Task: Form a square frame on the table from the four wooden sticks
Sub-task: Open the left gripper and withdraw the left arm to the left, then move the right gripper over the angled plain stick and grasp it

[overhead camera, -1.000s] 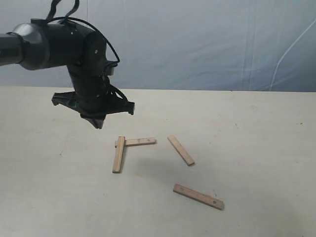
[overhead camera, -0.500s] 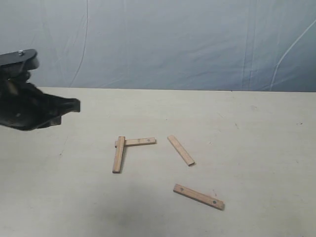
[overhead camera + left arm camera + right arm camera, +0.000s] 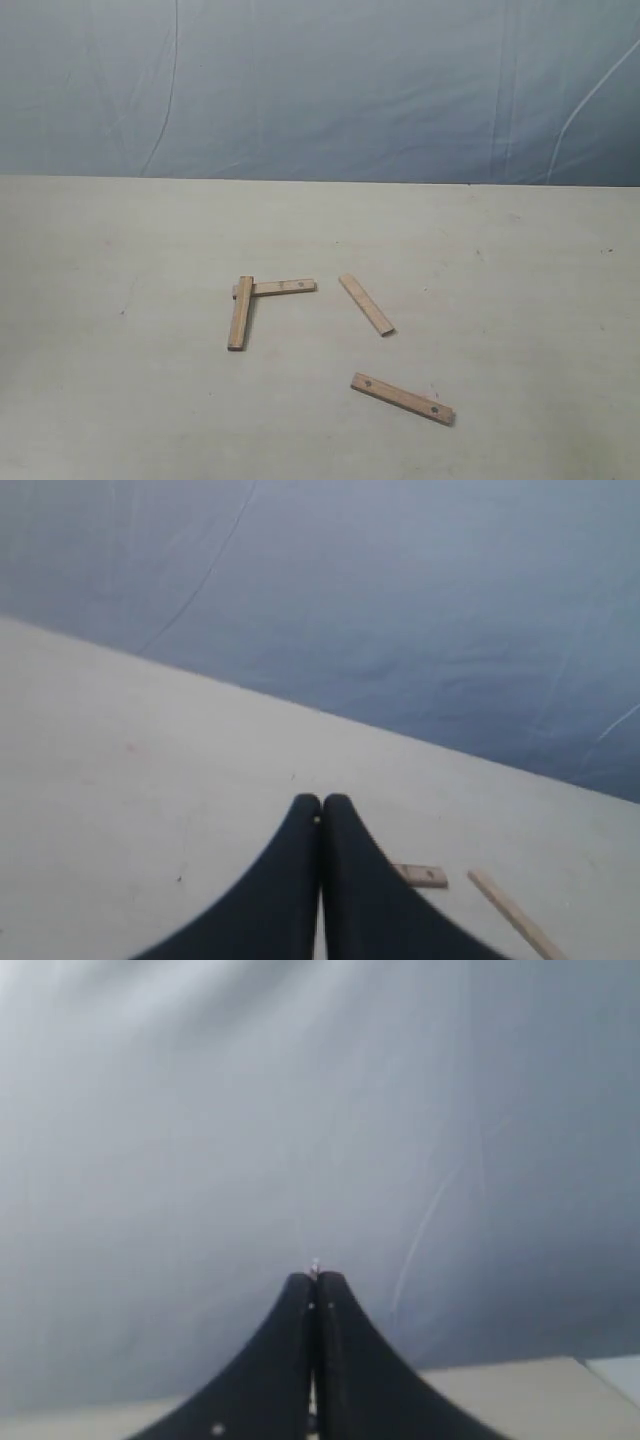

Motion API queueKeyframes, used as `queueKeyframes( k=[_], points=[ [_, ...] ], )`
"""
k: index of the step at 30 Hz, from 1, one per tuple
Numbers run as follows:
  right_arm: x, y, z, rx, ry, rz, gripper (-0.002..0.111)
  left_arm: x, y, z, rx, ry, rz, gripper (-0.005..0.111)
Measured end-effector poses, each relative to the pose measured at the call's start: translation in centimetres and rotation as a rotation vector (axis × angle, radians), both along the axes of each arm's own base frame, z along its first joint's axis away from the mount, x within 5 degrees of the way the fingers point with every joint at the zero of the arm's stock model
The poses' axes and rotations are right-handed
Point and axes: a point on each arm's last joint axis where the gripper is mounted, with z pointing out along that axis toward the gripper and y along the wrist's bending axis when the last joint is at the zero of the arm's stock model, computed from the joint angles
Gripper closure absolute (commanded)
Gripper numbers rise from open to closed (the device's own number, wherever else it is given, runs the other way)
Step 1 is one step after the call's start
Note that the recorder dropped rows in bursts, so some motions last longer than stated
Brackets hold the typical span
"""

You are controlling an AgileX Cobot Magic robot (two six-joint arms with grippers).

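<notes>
Four wooden sticks lie on the pale table (image 3: pixel 120 400) in the exterior view. One stick (image 3: pixel 240 312) runs front to back, and a second stick (image 3: pixel 283 288) lies across its far end, making an L. A third stick (image 3: pixel 366 304) lies slanted to the right, apart from them. The fourth stick (image 3: pixel 402 398), with dark holes, lies nearer the front. No square frame is formed. Neither arm shows in the exterior view. My left gripper (image 3: pixel 321 802) is shut and empty above the table, with one stick end (image 3: pixel 424 876) and another stick (image 3: pixel 515 916) beyond it. My right gripper (image 3: pixel 316 1278) is shut and empty, facing the backdrop.
A blue-grey cloth backdrop (image 3: pixel 340 90) hangs along the table's far edge. In the right wrist view a strip of the table (image 3: pixel 530 1395) shows below the backdrop.
The left arm, which hung above and to the left of the L-shaped sticks, has drawn back to the left and out of the exterior view. The sticks have not moved.
</notes>
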Motion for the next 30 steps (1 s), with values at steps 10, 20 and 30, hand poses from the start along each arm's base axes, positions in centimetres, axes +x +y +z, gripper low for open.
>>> queueKeyframes(
  k=[10,20,30],
  points=[
    [0.1,0.6,3.3,0.374,-0.13,0.201,0.109,-1.8,-0.5,0.5,0.055,-0.133,-0.113,0.107],
    [11.8,4.7,10.7,0.128,0.162,0.566,0.109,-1.9,-0.3,-1.1,0.053,0.048,-0.096,0.107],
    [25.9,8.7,4.4,-0.059,0.779,0.571,0.109,-1.9,-0.3,-1.2,0.048,0.063,-0.093,0.107]
  ],
)
